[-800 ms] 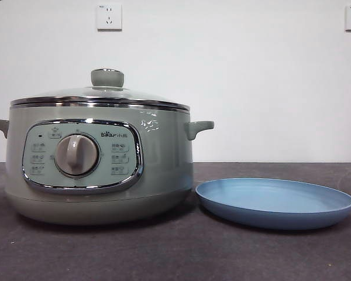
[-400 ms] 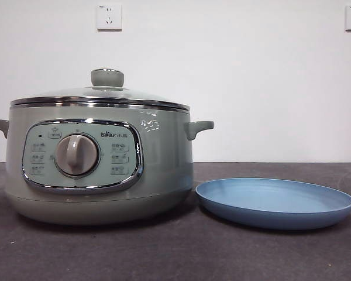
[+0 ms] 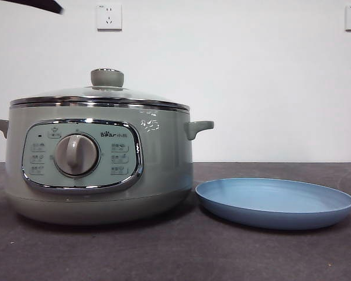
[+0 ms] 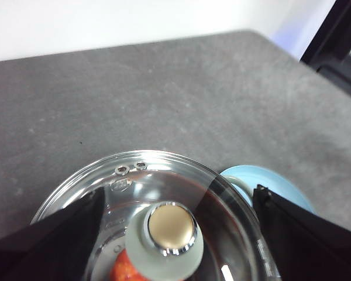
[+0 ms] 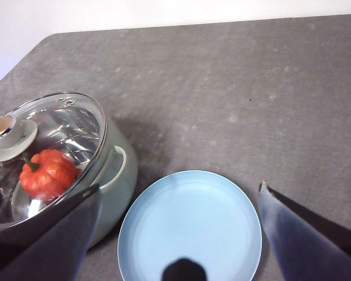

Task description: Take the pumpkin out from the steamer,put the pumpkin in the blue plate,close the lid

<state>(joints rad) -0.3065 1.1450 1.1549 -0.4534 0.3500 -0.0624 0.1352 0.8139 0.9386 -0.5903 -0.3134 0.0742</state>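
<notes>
Front view shows the steamer standing on the dark table with the lid seated on its rim and the blue plate just beside it, bare of contents; a black arm tip shows at the top corner above the steamer. Left wrist view places the left gripper above the lid, jaws spread wide, one on either side of the knob and clear of it, with no contact visible. Through the glass the pumpkin sits inside the steamer, orange-red, its green stem toward the knob; only a sliver of it shows under the knob in the left wrist view. Right wrist view has the right gripper hanging over the plate, jaws wide apart and holding nothing. Judgement: the task stands at its first step, with the lid not yet lifted and the pumpkin not yet reachable. The next move calls for the left gripper to descend squarely over the knob, close on it and raise the lid straight up, clear of the rim, so that the right gripper can reach in for the pumpkin. Risk noted: the knob is squat and smooth, so a shallow or off-centre grip may slip
</notes>
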